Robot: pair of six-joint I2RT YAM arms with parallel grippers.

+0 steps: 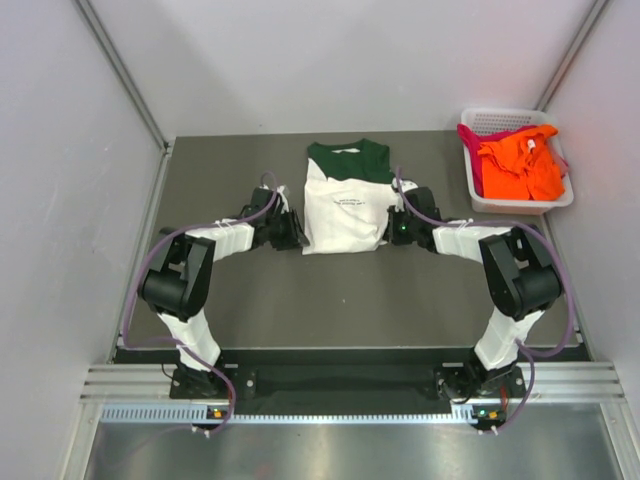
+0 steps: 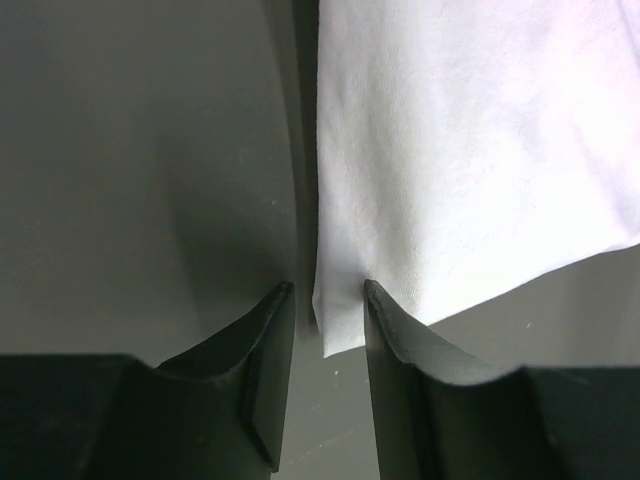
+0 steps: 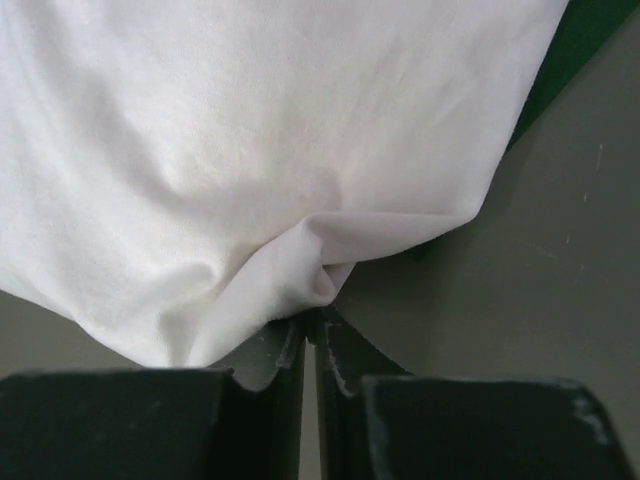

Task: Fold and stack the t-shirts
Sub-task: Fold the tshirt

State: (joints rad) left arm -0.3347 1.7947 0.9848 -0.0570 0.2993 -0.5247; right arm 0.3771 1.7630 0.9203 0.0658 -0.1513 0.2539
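The white t-shirt (image 1: 345,210) with dark green collar and sleeves and a small black print lies partly folded on the dark mat, hem toward the arms. My left gripper (image 1: 296,232) sits at its lower left corner. In the left wrist view the gripper (image 2: 328,290) is open, and the corner of the white cloth (image 2: 470,150) lies between the fingers. My right gripper (image 1: 392,228) is at the shirt's right edge. In the right wrist view it (image 3: 313,318) is shut, pinching a fold of the white cloth (image 3: 250,150). Green cloth (image 3: 590,40) shows behind.
A white lattice basket (image 1: 520,205) stands at the back right and holds an orange shirt (image 1: 520,165) and a magenta shirt (image 1: 470,135). Grey walls close in the left, right and back sides of the mat (image 1: 350,300).
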